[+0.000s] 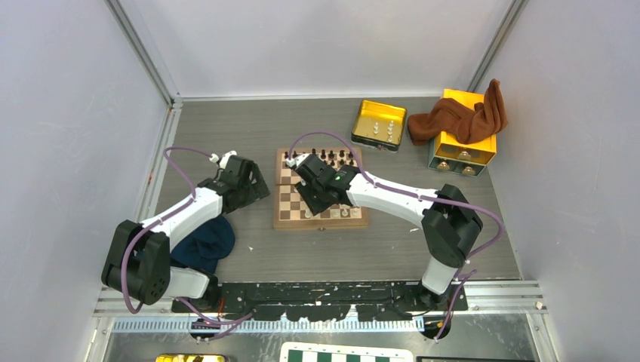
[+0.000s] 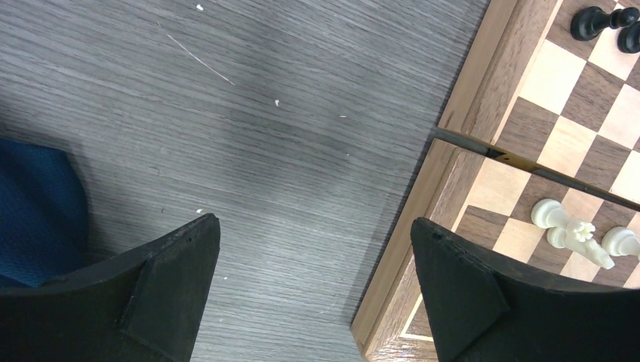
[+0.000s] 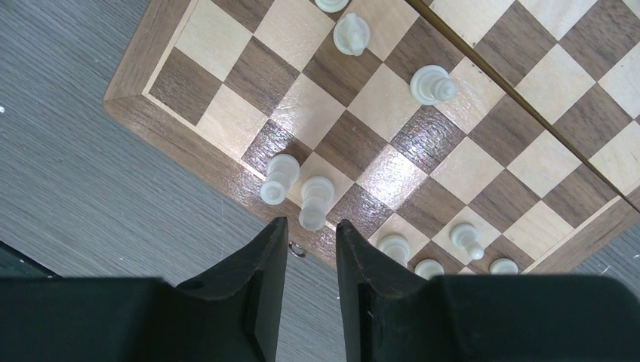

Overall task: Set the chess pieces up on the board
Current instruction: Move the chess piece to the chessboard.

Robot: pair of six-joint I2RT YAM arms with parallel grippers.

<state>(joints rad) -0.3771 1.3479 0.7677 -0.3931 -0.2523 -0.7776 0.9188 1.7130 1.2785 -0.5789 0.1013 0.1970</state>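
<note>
Centrally, right tool, fingers narrowly parted and empty; a cream chess piece stands just beyond its tips on the board. Left tool, spread wide and empty, over grey tabletop beside the board's edge.

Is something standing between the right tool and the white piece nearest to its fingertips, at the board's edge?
Nothing visible stands between them. The right tool hovers right before that white piece, jaws slightly apart and empty. A second white piece sits close beside it, not in the path, though a wider approach might brush it.
</note>
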